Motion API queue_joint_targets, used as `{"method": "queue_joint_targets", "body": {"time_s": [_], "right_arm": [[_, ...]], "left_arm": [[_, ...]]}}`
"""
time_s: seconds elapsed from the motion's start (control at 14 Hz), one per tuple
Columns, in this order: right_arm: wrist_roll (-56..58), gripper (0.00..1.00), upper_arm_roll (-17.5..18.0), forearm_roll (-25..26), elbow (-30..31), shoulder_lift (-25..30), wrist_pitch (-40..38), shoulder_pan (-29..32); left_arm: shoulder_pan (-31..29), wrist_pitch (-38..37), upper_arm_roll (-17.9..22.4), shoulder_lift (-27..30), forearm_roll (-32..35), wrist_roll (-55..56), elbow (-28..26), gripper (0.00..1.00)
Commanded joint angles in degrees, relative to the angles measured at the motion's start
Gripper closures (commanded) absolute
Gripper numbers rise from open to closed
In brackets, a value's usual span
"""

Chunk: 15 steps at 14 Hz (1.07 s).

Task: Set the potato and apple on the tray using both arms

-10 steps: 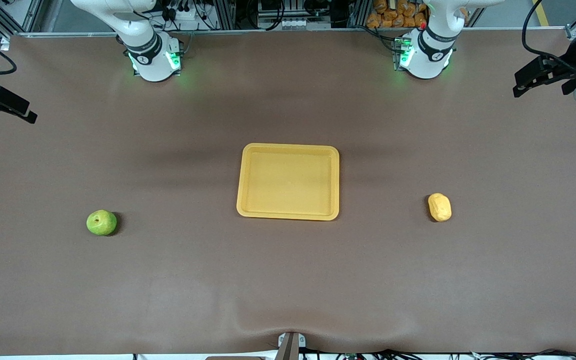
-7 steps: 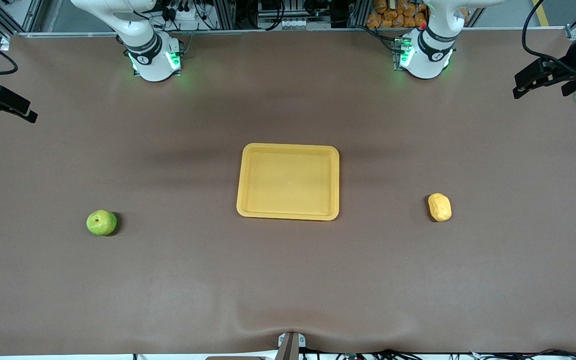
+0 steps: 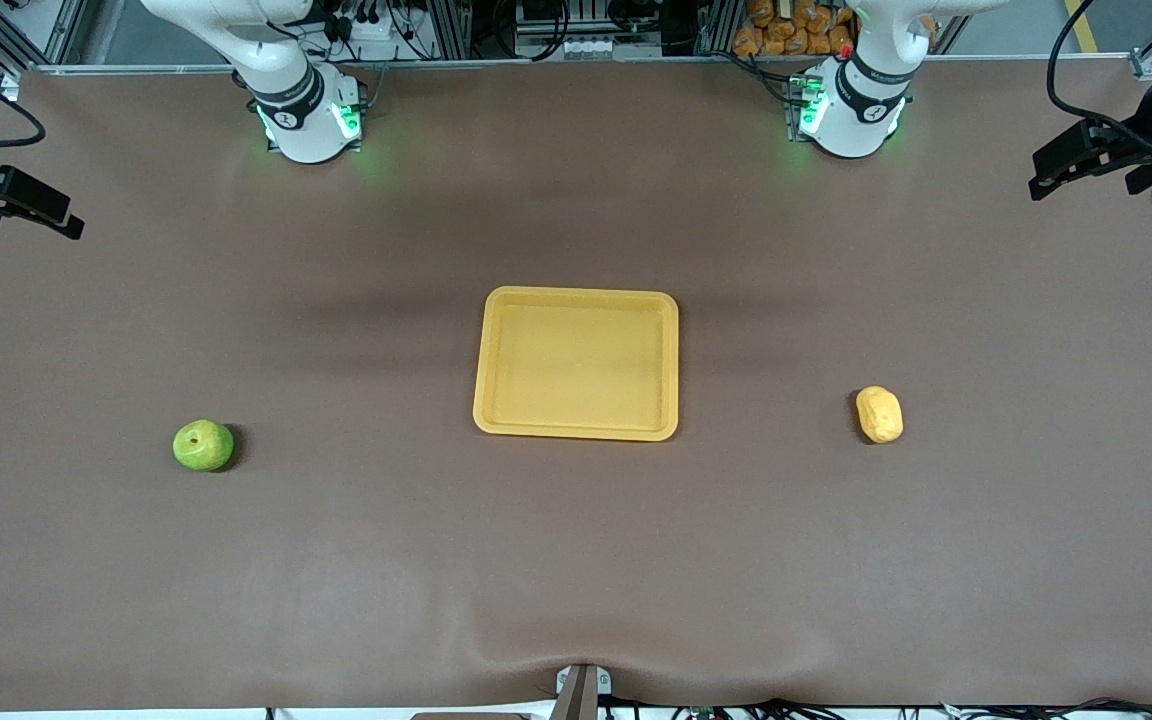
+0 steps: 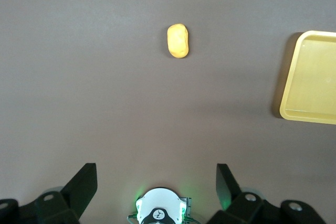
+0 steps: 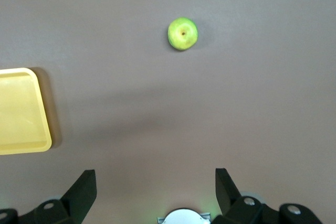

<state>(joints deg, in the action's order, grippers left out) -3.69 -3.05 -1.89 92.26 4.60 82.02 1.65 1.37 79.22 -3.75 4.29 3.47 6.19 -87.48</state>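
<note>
While both arms hang high at the table's two ends, this is how things stand.
Left gripper [image 4: 155, 184]: fingers spread wide and empty, over the table edge at the left arm's end.
Right gripper [image 5: 155, 184]: fingers wide apart too, nothing held, over the edge at the right arm's end.
Change: each gripper has drifted a little from a moment ago; I judge both reaches are only starting.
Potato [image 3: 879, 414]: lying untouched toward the left arm's end of the table, well apart from the tray.
Apple [image 3: 203, 445]: sitting toward the right arm's end, stem dimple up, well apart from the tray.
Tray [image 3: 576, 432]: empty, at the table's middle.
Table [image 3: 576, 560]: brown matte covering, slightly rippled at the edge nearest the front camera.
Room: metal framing and cables along the edge where the bases stand.
</note>
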Motion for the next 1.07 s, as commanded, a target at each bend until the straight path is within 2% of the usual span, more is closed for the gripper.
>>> {"method": "queue_joint_targets", "body": {"time_s": [0.0, 0.29, 0.64, 1.0], "right_arm": [[-0.3, 0.0, 0.3, 0.9, 1.4, 0.9, -0.5, -0.2], [-3.2, 0.0, 0.4, 1.0, 2.2, 0.5, -0.5, -2.4], [-3.0, 0.0, 0.0, 1.1, 2.7, -4.9, 3.6, -0.4], [-2.1, 0.0, 0.0, 1.0, 5.0, -7.2, 8.4, 0.4]], "left_arm": [[0.2, -0.6, 0.3, -0.3, -1.0, -0.9, 0.9, 0.0], [0.1, -0.6, 0.3, -0.3, -1.1, -0.9, 0.3, 0.0], [0.1, 0.1, 0.3, -0.3, -1.1, -0.8, -1.6, 0.0], [0.1, 4.2, 0.1, 0.6, -1.1, -0.8, -6.9, 0.0]]}}
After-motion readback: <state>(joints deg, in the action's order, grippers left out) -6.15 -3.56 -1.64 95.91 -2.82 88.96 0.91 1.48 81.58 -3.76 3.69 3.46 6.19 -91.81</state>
